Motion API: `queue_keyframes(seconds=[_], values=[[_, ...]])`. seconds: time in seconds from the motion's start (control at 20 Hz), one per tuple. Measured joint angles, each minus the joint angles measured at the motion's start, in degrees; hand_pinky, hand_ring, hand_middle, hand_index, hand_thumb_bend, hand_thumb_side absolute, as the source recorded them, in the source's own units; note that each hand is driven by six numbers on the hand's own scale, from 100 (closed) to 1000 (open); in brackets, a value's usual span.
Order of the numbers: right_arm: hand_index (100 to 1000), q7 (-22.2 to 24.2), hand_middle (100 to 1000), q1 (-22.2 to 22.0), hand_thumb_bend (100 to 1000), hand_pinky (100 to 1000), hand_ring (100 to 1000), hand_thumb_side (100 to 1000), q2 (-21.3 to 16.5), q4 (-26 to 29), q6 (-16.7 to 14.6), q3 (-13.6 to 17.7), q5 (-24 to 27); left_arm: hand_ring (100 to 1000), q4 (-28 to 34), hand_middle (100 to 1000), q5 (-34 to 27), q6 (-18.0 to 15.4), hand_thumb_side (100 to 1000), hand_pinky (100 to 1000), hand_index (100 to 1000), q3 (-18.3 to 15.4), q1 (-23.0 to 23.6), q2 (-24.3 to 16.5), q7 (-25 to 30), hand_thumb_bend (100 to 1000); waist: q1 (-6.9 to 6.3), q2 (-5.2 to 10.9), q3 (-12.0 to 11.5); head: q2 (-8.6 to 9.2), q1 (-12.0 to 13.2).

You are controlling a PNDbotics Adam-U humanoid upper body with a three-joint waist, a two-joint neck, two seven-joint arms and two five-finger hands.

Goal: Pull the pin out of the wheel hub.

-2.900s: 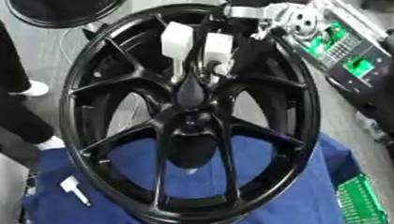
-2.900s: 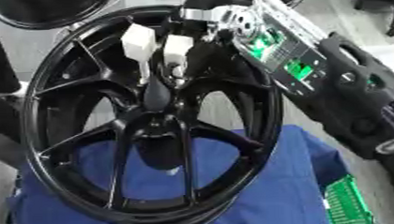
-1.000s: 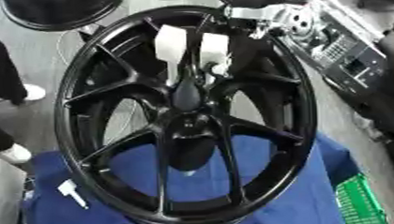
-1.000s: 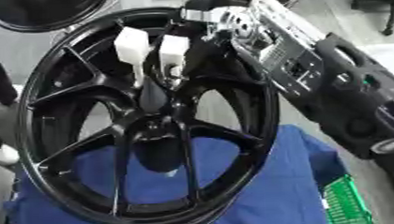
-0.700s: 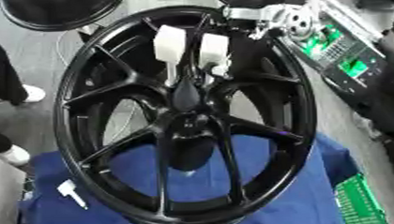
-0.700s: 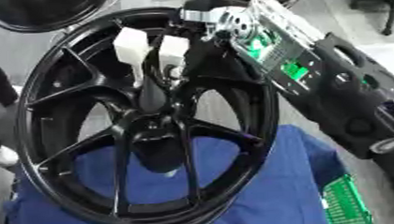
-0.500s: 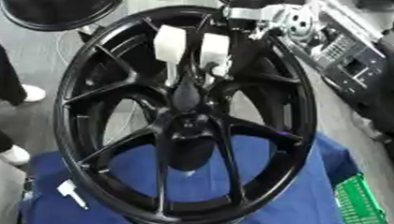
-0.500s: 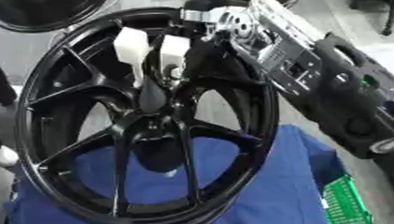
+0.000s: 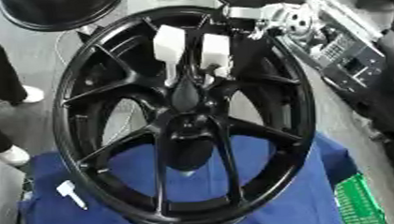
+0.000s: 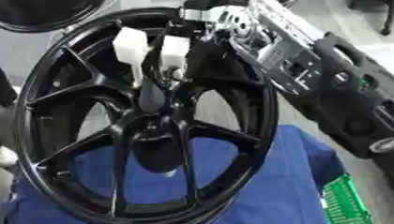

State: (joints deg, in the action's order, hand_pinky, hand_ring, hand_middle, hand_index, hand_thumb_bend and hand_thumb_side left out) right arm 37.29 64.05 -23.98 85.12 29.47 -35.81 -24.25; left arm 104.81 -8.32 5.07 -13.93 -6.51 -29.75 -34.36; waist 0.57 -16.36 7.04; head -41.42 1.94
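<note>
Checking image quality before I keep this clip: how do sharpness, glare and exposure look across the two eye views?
Left eye view: soft throughout, the black spoked wheel hub shows only faint sheen, and the white blocks near its top are nearly blown out. Right eye view: equally soft, the robot's black and silver right arm is blurred, and the blue cloth is evenly lit.
</note>
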Motion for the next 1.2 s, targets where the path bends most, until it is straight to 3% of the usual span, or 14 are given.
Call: queue_keyframes(seconds=[0.35, 0.65, 1.2], values=[[623, -0.66, 428, -0.01, 100, 521, 454, 100, 0.00, 0.07, 0.60, 0.00, 0.88, 786, 0.09, 812, 0.02, 0.00, 729, 931, 809, 0.00, 0.02, 0.01, 0.01, 265, 0.11, 0.00, 0.01, 0.78, -0.32], [576, -1.96, 376, 0.00, 100, 457, 402, 100, 0.00, 0.09, 1.91, 0.00, 2.17, 786, 0.10, 813, 0.02, 0.00, 729, 932, 809, 0.00, 0.04, 0.01, 0.01, 266, 0.17, 0.00, 0.10, 0.78, -0.32], [564, -2.50, 358, 1.64, 100, 429, 384, 100, -0.47, 1.17, 3.23, 0.50, 3.40, 786, 0.11, 814, 0.08, 0.00, 728, 933, 809, 0.00, 0.34, 0.01, 0.01, 264, 0.01, 0.11, 0.53, 0.72, -0.58]])
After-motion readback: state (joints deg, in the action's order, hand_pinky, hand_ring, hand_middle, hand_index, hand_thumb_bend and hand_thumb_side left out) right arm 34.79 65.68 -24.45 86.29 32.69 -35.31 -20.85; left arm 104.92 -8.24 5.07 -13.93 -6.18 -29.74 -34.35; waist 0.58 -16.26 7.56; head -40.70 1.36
